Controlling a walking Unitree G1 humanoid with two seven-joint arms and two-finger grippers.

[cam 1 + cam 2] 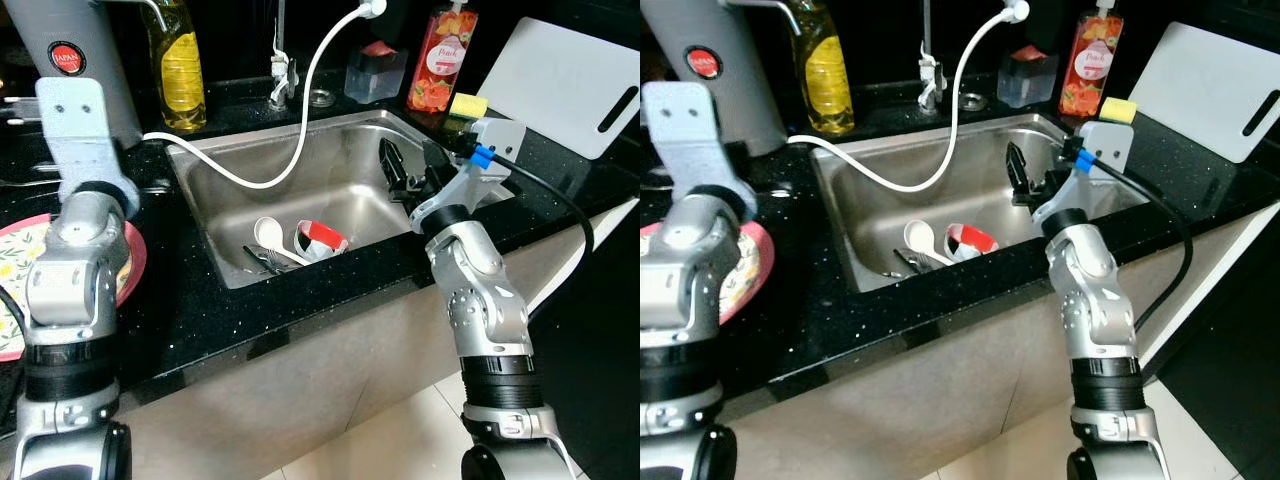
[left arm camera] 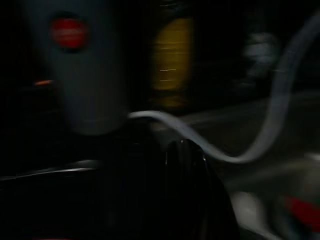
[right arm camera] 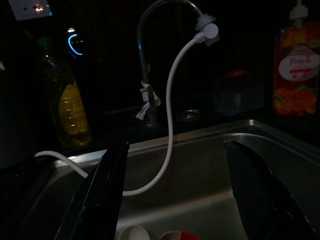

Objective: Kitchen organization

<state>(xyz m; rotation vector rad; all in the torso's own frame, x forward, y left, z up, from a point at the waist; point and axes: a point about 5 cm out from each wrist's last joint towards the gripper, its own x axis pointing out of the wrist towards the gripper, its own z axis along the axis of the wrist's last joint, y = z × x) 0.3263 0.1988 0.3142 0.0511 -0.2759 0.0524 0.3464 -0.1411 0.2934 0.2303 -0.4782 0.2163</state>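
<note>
A steel sink (image 1: 200, 190) is set in the black counter. On its floor lie a white spoon (image 1: 268, 234), a red and white cup (image 1: 322, 238) on its side and some metal utensils (image 1: 265, 260). My right gripper (image 1: 410, 170) hangs open over the sink's right side, above and to the right of the cup, with nothing between its fingers (image 3: 95, 195). My left arm (image 1: 80, 250) is raised over the counter at the left, beside a pink floral plate (image 1: 20, 245). The left wrist view is dark and blurred.
A white hose (image 1: 300, 130) loops from the faucet (image 1: 281, 70) into the sink. Behind it stand a grey flask (image 1: 75, 50), a yellow oil bottle (image 1: 180, 65), a clear container (image 1: 375, 72) and a soap bottle (image 1: 442, 65). A yellow sponge (image 1: 468, 104) and a white cutting board (image 1: 565, 85) lie at the right.
</note>
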